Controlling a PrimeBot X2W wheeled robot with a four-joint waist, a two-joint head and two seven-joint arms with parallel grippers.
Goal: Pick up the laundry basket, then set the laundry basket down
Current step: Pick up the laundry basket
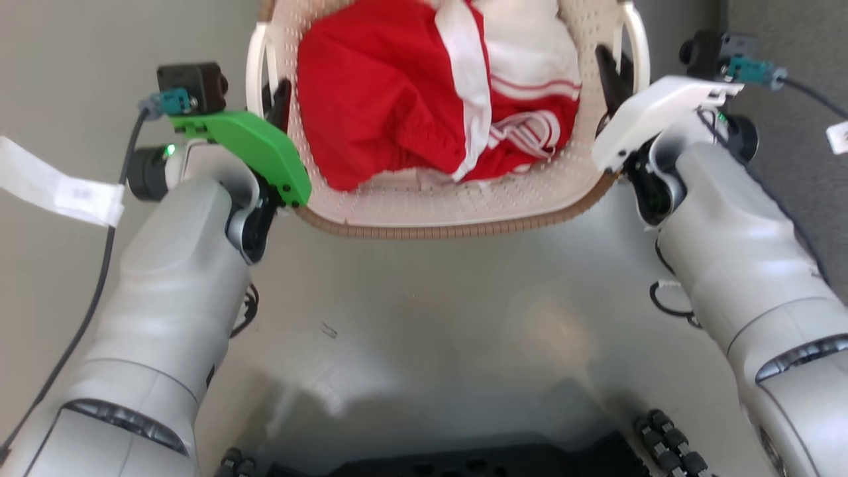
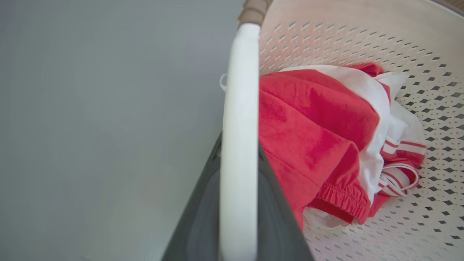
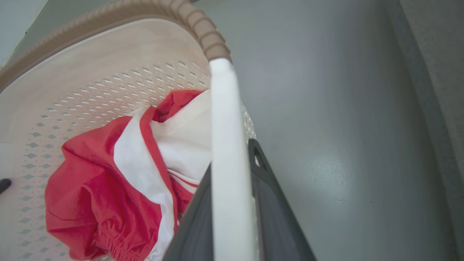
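Laundry basket [image 1: 450, 199], red-and-white clothes [image 1: 397, 99] inside, between both arms above grey floor [image 1: 430, 298] | left claw [image 1: 275, 99] clamped on left handle [image 2: 239, 145], right claw [image 1: 613, 69] on right handle [image 3: 230, 163] | step: pick-up, probably | next: level, matched arm motion.

Open floor [image 1: 430, 311] lies beside the laundry basket [image 1: 450, 230].

Grey forearms [image 1: 172, 285]; green left cover [image 1: 255, 149], white right cover [image 1: 652, 112]; black cables [image 1: 101, 278].
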